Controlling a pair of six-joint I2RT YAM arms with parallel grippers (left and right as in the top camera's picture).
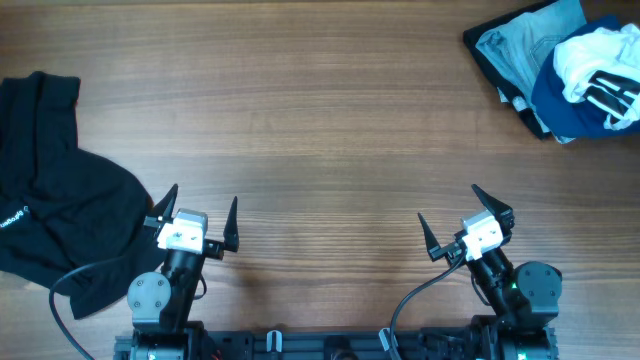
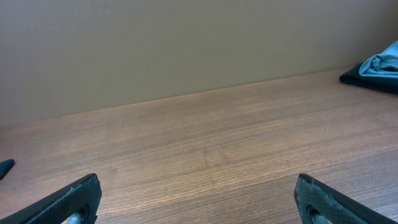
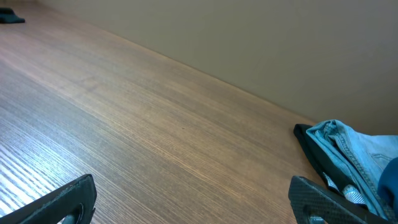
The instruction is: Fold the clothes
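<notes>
While limp, black garment (image 1: 65, 215) on woodgrain table (image 1: 330, 130).

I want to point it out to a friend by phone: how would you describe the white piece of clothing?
On the wooden table, find the heap of clothes in the far right corner. The white garment lies on top, on a dark blue one and beside a pale blue one; it alone is white, with black stripes.
</notes>
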